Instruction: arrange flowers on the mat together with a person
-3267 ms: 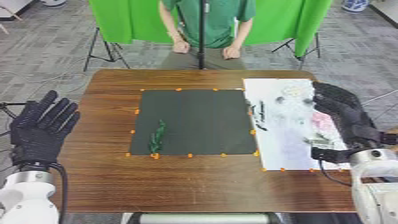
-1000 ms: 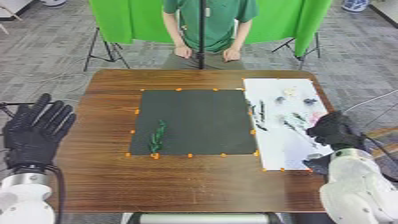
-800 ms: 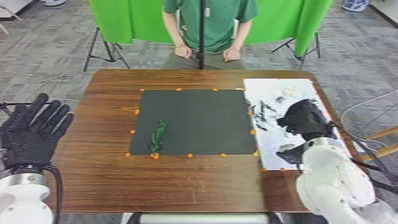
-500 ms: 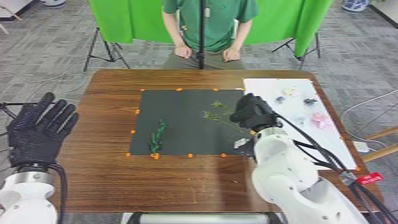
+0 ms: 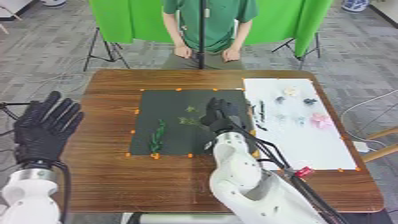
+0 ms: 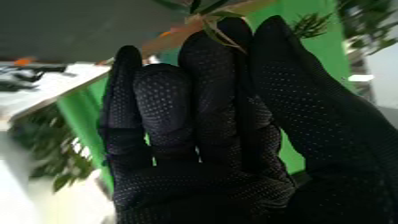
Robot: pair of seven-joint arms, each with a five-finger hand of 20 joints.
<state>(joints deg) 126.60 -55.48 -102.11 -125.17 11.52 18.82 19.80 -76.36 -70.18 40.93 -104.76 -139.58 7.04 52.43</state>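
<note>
Green sprig [image 5: 188,121] at the fingers' [image 5: 213,110] tips

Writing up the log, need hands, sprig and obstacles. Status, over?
Right hand pinching sprig over mat. Left hand open, left of mat. Green strand lies left of sprig. Person's hands out of the way.
</note>
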